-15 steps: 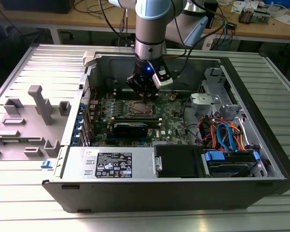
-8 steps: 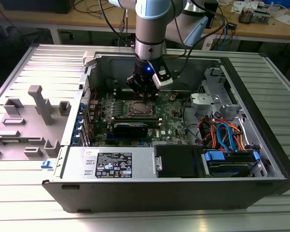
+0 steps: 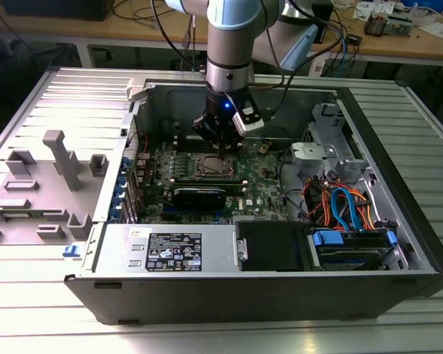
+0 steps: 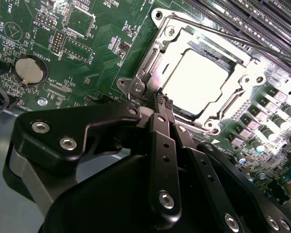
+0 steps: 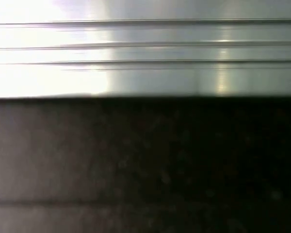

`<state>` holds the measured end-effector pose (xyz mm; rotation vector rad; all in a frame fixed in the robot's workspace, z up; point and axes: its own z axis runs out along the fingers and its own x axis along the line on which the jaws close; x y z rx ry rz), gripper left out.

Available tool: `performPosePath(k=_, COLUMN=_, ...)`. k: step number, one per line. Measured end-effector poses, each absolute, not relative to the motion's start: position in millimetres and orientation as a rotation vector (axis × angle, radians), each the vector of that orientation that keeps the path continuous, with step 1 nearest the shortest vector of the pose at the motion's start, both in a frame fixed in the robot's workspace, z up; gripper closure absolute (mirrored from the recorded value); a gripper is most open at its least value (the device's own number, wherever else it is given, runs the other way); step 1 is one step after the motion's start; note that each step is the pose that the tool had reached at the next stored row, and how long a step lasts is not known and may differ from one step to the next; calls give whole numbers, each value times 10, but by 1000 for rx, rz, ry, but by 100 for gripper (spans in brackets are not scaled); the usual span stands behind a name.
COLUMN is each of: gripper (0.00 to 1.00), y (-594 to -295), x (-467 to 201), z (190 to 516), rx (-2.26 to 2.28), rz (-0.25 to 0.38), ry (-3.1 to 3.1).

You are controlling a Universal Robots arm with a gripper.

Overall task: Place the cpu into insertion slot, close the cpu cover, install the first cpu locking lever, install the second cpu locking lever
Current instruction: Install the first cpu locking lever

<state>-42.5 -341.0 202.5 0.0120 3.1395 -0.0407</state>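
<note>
Fingers point(image 4: 161, 99) closed at cpu cover point(image 4: 155, 68) edge, cpu point(image 4: 199, 82) seated

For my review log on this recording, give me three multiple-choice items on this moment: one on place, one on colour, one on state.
1. Where are the gripper's tips?
A. At the edge of the cpu cover
B. Over the round coin battery
C. Over the long memory slots

2. What colour is the circuit board?
A. Blue
B. Green
C. Red

3. How does the cpu cover lie?
A. Standing upright
B. Lying outside the case
C. Flat over the cpu

Answers:
1 A: in the second wrist view the gripper, its fingers together, ends at the rim of the cpu cover.
2 B: the circuit board around the socket is green.
3 C: the frame lies flat and the cpu shows through its window.
</note>
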Motion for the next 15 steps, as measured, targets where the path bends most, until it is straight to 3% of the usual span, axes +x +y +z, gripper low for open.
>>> performPosePath(k=15, gripper=89, y=-3373, x=-427, z=2028, rx=11, rz=-42, ry=3143)
